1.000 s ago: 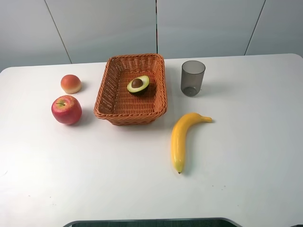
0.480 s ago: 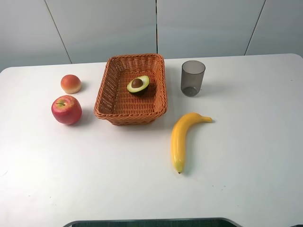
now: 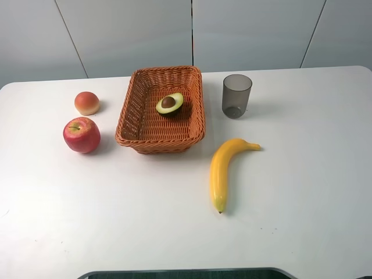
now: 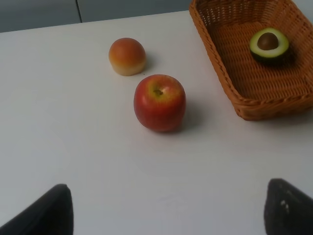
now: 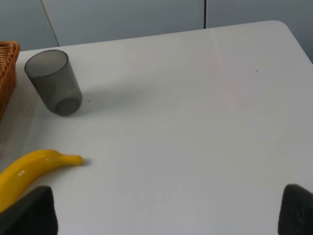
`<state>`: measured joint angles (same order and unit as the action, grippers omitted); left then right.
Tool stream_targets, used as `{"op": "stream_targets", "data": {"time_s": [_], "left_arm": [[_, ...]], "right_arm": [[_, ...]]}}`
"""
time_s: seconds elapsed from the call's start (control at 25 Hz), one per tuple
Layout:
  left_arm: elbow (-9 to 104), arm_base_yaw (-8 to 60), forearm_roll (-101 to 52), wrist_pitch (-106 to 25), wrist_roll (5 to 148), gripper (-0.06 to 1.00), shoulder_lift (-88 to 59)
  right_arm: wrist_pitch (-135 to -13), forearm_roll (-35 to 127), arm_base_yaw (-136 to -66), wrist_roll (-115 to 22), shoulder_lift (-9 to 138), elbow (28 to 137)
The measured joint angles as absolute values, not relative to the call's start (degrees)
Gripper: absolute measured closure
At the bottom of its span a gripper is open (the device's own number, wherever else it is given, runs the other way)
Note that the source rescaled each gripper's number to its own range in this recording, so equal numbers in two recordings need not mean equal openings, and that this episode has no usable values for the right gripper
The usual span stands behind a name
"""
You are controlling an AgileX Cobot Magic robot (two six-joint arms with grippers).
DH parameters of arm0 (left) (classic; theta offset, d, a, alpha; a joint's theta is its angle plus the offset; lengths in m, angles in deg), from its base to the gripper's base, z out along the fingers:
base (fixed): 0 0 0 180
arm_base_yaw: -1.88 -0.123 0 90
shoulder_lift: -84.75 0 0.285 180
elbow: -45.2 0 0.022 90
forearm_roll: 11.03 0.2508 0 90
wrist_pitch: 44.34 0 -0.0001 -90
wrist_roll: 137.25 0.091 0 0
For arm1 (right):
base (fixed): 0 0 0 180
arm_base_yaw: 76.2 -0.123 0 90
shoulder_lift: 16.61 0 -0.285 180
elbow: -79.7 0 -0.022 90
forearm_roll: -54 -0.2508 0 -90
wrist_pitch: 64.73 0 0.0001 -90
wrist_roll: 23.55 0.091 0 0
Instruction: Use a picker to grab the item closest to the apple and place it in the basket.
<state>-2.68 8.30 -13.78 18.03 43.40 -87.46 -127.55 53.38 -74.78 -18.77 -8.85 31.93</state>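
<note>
Since the small round bun (image 4: 127,56) sits just beyond the apple (image 4: 159,102), ahead of our left end effector (image 4: 166,210), that arm is nearer. Its jaws stand wide apart, holding nothing. The bun is round, with no long axis; the basket (image 4: 230,73) lies beside it.

The whole surface (image 3: 174,232) is seen from high in front. The apple (image 4: 159,102) and basket (image 4: 234,73) are framed closer by the left wrist view; the cup (image 5: 53,82) and banana (image 5: 29,171) by the right.
</note>
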Motion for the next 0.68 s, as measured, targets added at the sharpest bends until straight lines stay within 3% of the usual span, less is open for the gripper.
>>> {"op": "stream_targets", "data": {"time_s": [0.68], "left_arm": [[-2.68,8.30,-13.78,18.03,43.40,-0.06,-87.46]], "right_arm": [[-127.55,53.38,-74.78,-18.77,-8.85,31.93]]}}
